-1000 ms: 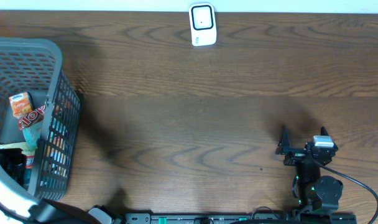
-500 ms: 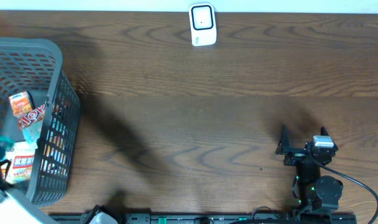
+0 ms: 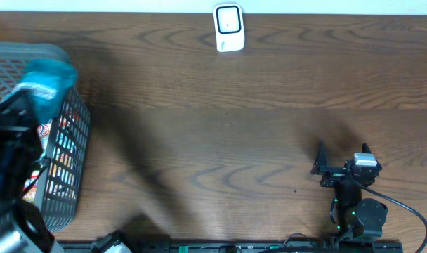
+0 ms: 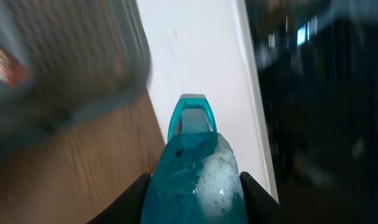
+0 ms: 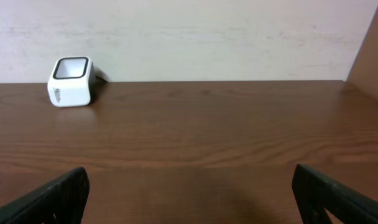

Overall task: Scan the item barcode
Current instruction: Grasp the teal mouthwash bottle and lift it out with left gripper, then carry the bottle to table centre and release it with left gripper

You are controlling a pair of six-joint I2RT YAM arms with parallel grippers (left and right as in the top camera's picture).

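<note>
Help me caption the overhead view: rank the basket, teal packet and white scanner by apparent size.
1. The basket, clearly largest, though partly hidden.
2. The teal packet, held up nearer the camera and blurred.
3. The white scanner, clearly smaller.

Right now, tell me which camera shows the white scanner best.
The right wrist view: the scanner is largest and sharp there, standing on the table. The overhead shows it smaller, at the table's far edge. The left wrist view misses it.
</note>
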